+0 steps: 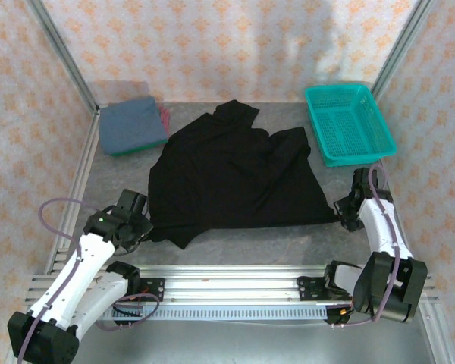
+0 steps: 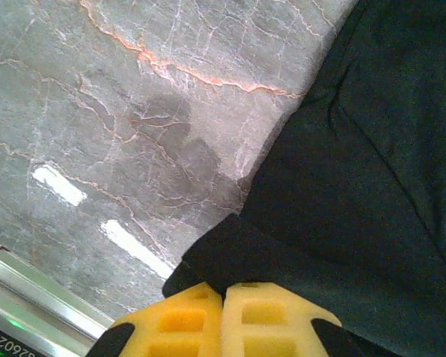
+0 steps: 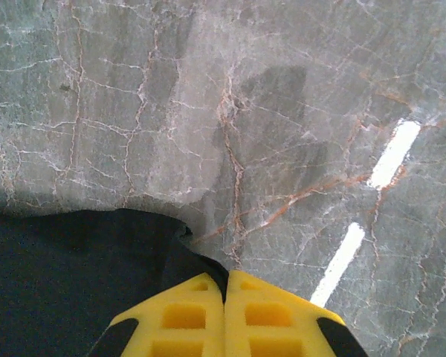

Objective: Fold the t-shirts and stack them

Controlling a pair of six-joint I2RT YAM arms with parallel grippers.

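Black soft cloth t-shirt [image 1: 235, 178] lies spread and rumpled mid-table on the grey veined-stone table [image 1: 235, 243]. The left gripper [image 2: 223, 291] has its yellow pads [image 2: 189, 320] pressed together on the shirt's near left corner. The right gripper [image 3: 225, 286] pinches the near right corner the same way. A folded slate-blue t-shirt [image 1: 133, 125] sits far left, and a teal plastic mesh basket [image 1: 349, 125] far right.

Buried under slate-blue shirt [image 1: 131, 125]: green shirt [image 1: 127, 152], pinkish-red shirt [image 1: 165, 119], thin edges only. Cropped at left wrist view's edge: black shirt [image 2: 357, 163].
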